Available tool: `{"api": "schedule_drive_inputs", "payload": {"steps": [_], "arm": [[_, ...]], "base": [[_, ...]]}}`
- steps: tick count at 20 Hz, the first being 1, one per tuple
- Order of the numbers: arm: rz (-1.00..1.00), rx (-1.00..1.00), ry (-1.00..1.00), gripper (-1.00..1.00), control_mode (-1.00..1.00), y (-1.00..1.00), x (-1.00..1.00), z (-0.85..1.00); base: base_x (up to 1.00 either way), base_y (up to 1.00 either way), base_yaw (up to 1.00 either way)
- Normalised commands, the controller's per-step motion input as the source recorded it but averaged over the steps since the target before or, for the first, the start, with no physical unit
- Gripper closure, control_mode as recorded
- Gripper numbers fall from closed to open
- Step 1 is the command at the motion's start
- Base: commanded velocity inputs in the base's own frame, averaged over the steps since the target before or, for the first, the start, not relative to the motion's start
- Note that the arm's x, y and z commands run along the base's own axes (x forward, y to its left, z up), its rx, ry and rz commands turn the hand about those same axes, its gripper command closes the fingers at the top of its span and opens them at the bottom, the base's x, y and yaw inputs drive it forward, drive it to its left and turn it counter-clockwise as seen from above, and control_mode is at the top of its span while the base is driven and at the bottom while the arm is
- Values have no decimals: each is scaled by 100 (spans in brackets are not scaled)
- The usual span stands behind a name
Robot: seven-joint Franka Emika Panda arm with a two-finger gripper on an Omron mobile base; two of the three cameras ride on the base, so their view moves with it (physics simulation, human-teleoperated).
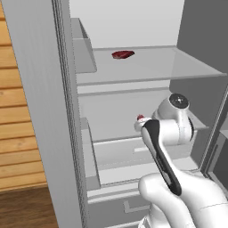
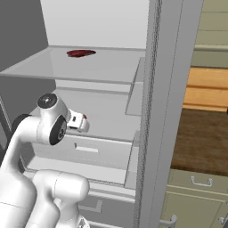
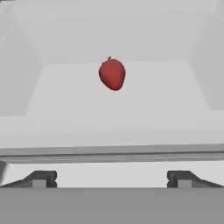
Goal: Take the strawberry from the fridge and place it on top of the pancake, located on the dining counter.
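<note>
On the fridge (image 1: 44, 111) middle shelf, far of the front lip — strawberry (image 3: 112, 74), free, untouched. Gripper (image 3: 111, 179) short of the shelf edge, fingers spread wide, nothing between them. Risk — a low approach could clip the lip; a glancing close could roll the berry farther in.

the left base view looks forward and down from behind the arm's left side, close to the open fridge (image 1: 44, 111), with wooden wall boards at its left edge. the right base view looks in from behind the arm's right, equally close, with cabinets at its right edge. both share the fridge shelves (image 2: 89, 67) and the arm. the hand view looks down at a slant along the tool (image 3: 112, 179) onto a shelf, nearer still.
</note>
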Motion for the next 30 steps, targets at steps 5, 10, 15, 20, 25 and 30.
{"api": "schedule_drive_inputs", "payload": {"steps": [5, 10, 15, 20, 25, 30], "arm": [[-11, -5, -10, -100, -100, 20, 99, 6], [-7, 0, 0, -100, -100, -23, 84, -3], [-1, 0, 10, -100, -100, -11, 56, 0], [1, 0, 22, -100, -100, 0, 42, -10], [6, 0, 17, -100, -100, 0, 8, -31], [4, 0, 3, -100, -100, 5, -1, -28]], "base": [[0, 0, 0], [0, 0, 0], [0, 0, 0], [0, 0, 0], [0, 0, 0], [0, 0, 0]]}}
